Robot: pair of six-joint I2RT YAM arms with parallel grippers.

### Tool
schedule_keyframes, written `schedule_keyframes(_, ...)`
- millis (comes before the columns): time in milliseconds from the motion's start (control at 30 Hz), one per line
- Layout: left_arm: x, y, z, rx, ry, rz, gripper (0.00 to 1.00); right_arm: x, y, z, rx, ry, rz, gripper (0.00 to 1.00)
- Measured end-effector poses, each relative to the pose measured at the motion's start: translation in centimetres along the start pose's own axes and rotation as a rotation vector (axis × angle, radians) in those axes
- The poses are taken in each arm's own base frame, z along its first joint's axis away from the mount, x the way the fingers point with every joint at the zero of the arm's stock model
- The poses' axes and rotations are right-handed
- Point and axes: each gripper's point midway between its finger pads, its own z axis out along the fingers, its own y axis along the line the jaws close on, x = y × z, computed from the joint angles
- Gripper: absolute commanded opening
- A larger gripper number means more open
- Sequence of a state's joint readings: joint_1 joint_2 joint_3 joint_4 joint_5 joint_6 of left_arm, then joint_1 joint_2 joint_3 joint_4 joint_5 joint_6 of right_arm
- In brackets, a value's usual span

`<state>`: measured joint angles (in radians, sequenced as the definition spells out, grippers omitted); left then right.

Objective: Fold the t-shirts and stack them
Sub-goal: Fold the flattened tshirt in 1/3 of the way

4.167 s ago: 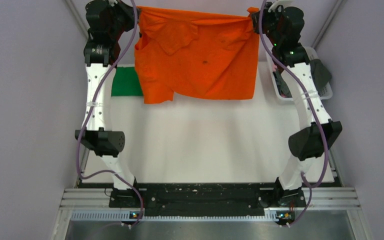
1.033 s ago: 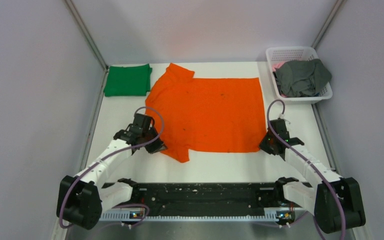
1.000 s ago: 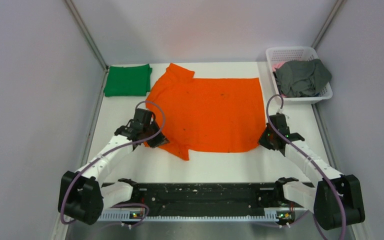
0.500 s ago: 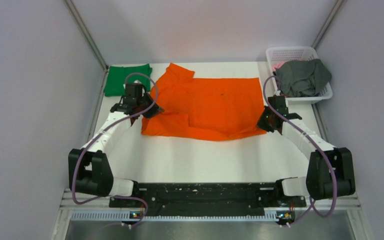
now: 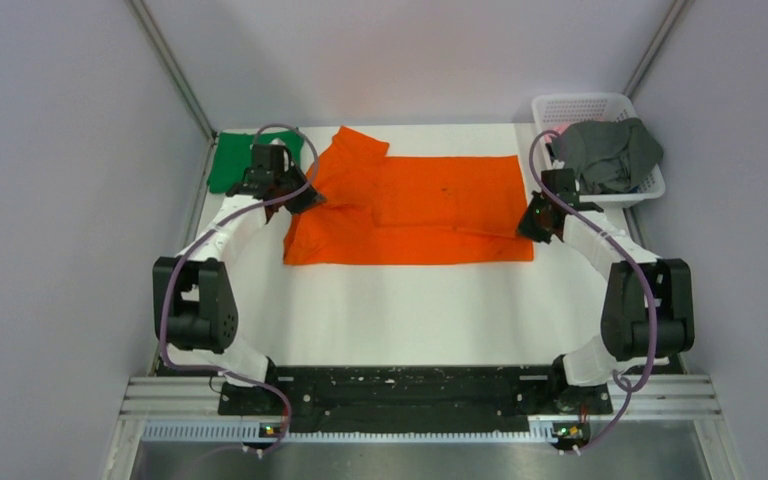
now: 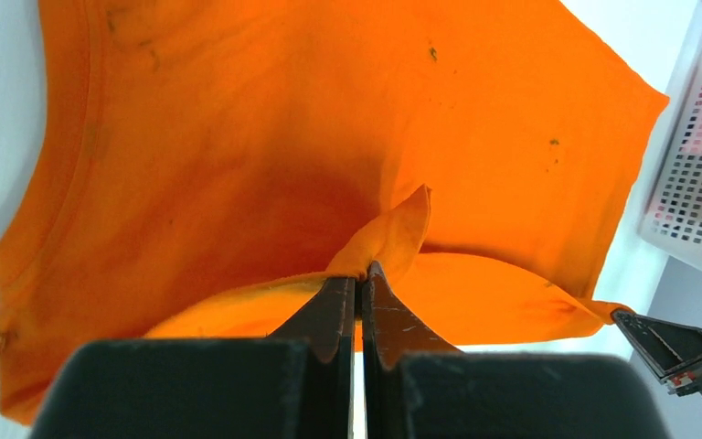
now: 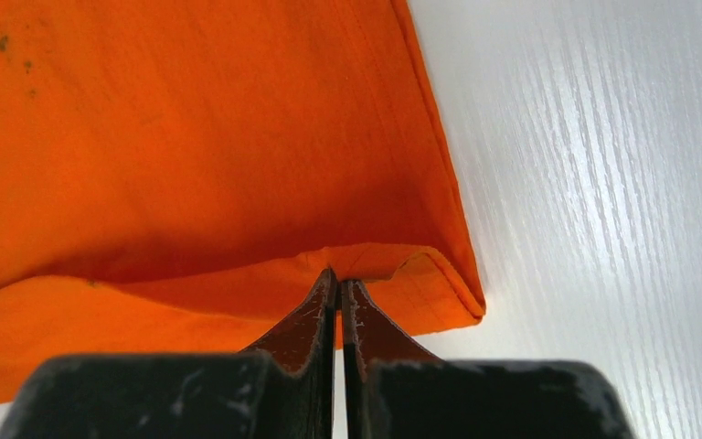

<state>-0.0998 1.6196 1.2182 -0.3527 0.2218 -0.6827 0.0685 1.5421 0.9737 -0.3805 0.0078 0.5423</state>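
The orange t-shirt (image 5: 410,210) lies on the white table, its near half doubled back over the far half. My left gripper (image 5: 305,197) is shut on its left edge, pinching a peak of orange cloth (image 6: 388,240) between the fingertips (image 6: 360,274). At the shirt's right side my right gripper (image 5: 526,226) is shut on the hem (image 7: 366,261), just off the tabletop. A folded green t-shirt (image 5: 230,160) rests at the back left. The dark grey t-shirt (image 5: 608,152) is crumpled in the basket.
A white lattice basket (image 5: 570,108) stands at the back right corner, also seen as the basket (image 6: 695,183) at the right edge of the left wrist view. Grey walls enclose the table on three sides. Bare white tabletop (image 5: 410,310) stretches between the shirt and the arm bases.
Both grippers carried the shirt's near edge away from the bases toward the back, folding the shirt in half. The near fold line now lies straighter and flatter than half a second ago.
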Motion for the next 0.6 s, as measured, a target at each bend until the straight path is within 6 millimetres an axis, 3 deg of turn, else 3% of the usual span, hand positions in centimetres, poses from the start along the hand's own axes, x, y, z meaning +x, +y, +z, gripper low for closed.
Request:
schedule_keyframes(67,-0.5,0.1,0.9,-0.008,0.003,0.007,0.04,0.0,0.0,0.6,0.009,0.009,0.001,0.24)
schedule_keyframes(133,-1.3,0.3,2.1,-0.015,0.01,0.02,0.28,-0.4,-0.1,1.1,0.024,0.007,0.004,0.5)
schedule_keyframes(167,-1.6,0.4,2.6,-0.018,0.016,0.026,0.4,-0.6,-0.1,1.3,0.029,0.002,0.007,0.57)
schedule_keyframes(200,-2.0,0.5,3.2,-0.023,0.027,0.032,0.8,-1.0,-0.2,1.5,0.036,-0.008,0.006,0.64)
schedule_keyframes(233,-2.3,0.6,3.8,-0.03,0.043,0.032,0.96,-1.4,-0.2,1.6,0.043,-0.02,0.003,0.71)
schedule_keyframes(367,-4.1,0.2,5.6,-0.039,0.064,0.042,0.99,-2.5,-0.4,1.5,0.055,-0.061,-0.009,0.98)
schedule_keyframes(500,-3.7,0.1,5.4,-0.033,0.089,0.038,0.99,-2.7,-0.2,0.6,0.036,-0.084,-0.032,0.99)
schedule_keyframes(600,-2.1,0.5,5.2,-0.027,0.123,0.034,0.99,-2.0,0.7,-0.7,-0.022,-0.099,-0.06,0.99)
